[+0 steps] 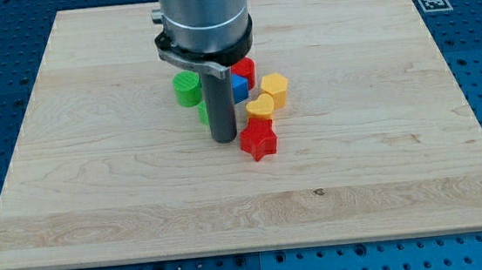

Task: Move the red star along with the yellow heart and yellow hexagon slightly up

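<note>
Camera view: my tip (224, 141) rests on the desk (96, 183) just to the view's left of the red star (258, 140), close beside it but not below it — so I judge the step in hand to be positioning, with the upward push not yet begun. The next move calls for bringing my tip round to the star's bottom side, then sliding toward the view's top so the star drives the yellow heart (260, 108) and yellow hexagon (275, 88) ahead of it. The end effector is a bare rod — it holds nothing. The star sits near the desk's middle, the heart just above it, the hexagon touching the heart's upper right
</note>
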`<action>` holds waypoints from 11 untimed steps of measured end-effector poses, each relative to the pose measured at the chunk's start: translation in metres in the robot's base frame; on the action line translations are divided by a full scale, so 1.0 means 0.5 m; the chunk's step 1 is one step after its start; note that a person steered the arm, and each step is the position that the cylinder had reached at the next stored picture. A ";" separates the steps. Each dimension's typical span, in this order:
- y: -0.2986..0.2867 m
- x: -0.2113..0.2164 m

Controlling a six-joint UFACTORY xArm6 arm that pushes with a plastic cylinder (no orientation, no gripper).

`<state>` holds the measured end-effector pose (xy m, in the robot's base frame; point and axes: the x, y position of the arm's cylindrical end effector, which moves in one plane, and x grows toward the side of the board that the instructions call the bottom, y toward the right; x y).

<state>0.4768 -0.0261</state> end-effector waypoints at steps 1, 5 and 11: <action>-0.016 -0.009; 0.116 0.151; 0.212 0.024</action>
